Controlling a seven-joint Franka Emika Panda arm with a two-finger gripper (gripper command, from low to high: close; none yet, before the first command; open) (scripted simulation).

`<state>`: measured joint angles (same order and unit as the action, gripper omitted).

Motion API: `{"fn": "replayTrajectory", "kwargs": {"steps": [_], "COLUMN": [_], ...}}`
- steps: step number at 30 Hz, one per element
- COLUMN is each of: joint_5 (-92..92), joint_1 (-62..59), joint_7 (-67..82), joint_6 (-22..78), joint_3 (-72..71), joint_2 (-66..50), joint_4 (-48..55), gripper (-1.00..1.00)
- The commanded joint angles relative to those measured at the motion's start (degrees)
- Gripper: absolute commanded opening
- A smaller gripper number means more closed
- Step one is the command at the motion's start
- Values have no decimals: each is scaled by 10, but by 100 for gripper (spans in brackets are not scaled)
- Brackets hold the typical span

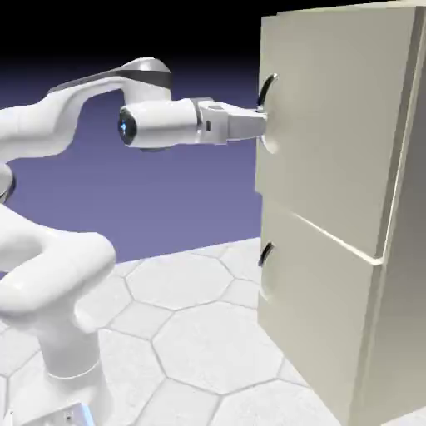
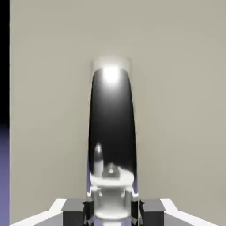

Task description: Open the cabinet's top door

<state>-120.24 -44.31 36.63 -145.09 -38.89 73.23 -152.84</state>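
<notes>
At the exterior view's left: the white arm (image 1: 50,250) rises from the lower corner, bends overhead and reaches level toward the right.
Floor: pale hexagon-patterned tiles (image 1: 191,324) under the arm and the cabinet.
Wrist: a rounded white housing with a small blue light (image 1: 126,126) faces the camera, just left of the hand.
Gripper (image 1: 260,123): held level, its tips at the upper door's left edge, right at the handle.
Claw state: clamped together on the top door's handle; in the hand view the dark bar fills the gap between the two grey fingertips (image 2: 73,207).
Top door's handle (image 1: 267,90): dark curved bar near the door's left edge; in the hand view it stands upright, glossy, with a bright highlight at its top.
Top door (image 1: 333,125): large flat beige panel, upper part of the cabinet; from these views I cannot tell whether it sits fully shut.
Lower door (image 1: 312,324): below it, with its own dark curved handle (image 1: 266,252) on the left edge, untouched.
Cabinet (image 1: 408,250): tall beige box filling the exterior view's right, taller than the arm.
</notes>
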Motion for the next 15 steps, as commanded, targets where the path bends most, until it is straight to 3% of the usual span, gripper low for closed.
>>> {"fn": "replayTrajectory", "kwargs": {"steps": [1,15], "joint_5": [15,260], "joint_1": [14,102], "joint_7": [2,20], "joint_6": [16,233], "joint_3": [21,311], "joint_2": [6,68], "joint_4": [-14,-116], "gripper": [-100,-100]}}
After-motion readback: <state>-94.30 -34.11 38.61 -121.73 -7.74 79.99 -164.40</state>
